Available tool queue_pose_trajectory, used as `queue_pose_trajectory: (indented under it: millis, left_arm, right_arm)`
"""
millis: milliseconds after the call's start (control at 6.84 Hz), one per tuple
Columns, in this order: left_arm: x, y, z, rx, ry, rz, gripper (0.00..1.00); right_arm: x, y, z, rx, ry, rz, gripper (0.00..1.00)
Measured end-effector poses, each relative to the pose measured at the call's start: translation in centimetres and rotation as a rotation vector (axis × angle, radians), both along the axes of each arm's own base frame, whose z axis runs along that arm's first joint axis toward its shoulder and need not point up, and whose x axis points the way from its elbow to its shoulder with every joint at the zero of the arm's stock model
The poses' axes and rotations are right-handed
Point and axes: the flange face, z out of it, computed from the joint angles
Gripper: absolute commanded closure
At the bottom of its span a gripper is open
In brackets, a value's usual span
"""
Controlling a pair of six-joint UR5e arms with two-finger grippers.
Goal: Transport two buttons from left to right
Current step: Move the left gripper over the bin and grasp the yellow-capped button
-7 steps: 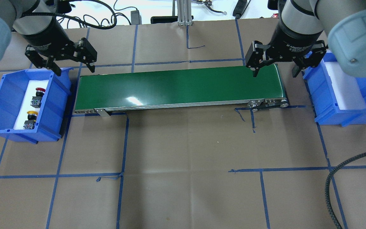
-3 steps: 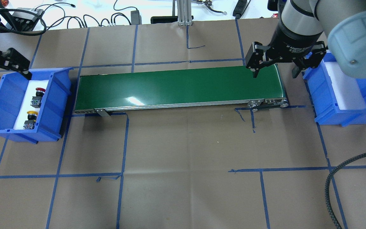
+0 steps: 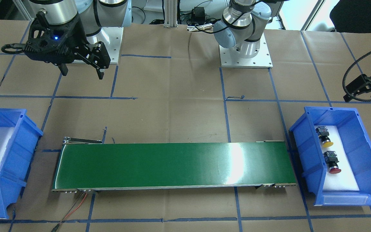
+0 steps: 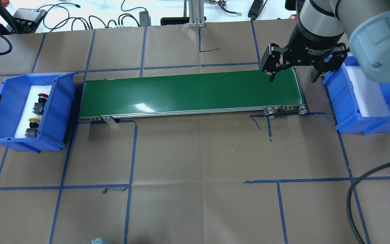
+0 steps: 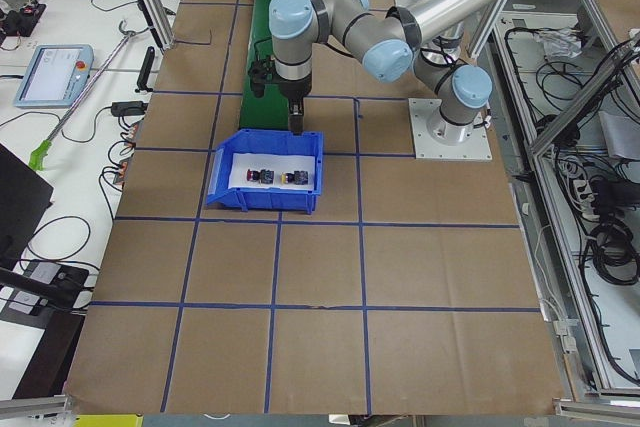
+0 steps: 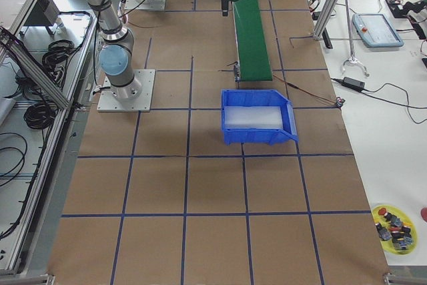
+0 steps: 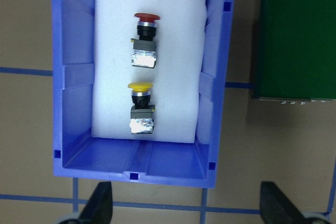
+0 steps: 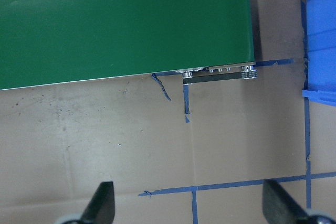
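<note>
a table (image 4: pixel 198 162) covered in brown paper with a grid of blue tape fills the scene. across its middle lies a long green conveyor belt (image 4: pixel 191 93), running left to right. at each end of the belt sits a blue bin lined with white foam: the left bin (image 4: pixel 59 112) just beside the belt's left end, the right bin (image 4: pixel 345 105) near the belt's right end. the right gripper (image 4: pixel 293 73) hangs above bare table on the robot's side of the belt's right end, next to the right bin, its fingers spread wide with nothing between them; its wrist view shows belt, paper and part of the right bin below. the left gripper (image 7: pixel 189 211) hangs above the left bin, only a dark sliver of it showing at the overhead view's left edge; in its own wrist view the two fingertips (image 7: pixel 101 205) stand far apart and hold nothing. both buttons lie on their sides on the foam in the left bin, in line and a little apart, caps pointing away from the robot: the red button (image 7: pixel 144 38) farther out, the yellow button (image 7: pixel 142 106) nearer the robot.
</note>
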Motion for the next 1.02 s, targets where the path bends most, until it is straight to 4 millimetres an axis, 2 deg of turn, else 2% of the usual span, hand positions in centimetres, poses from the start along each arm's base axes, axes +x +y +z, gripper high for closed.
queue_pose_trajectory:
  millis: [585,1023]
  left_arm:
    - [0.2,0.8,-7.7,-0.042,-0.025,-0.06,0.0]
    - [1.0,-1.3,-13.5,-0.058,0.012,-0.117,0.01]
  right_arm:
    - [0.1,-0.3,-0.4,0.004,-0.001,0.0,0.0]
    - [0.1,-0.5,-0.5,0.004,0.0,-0.001,0.0]
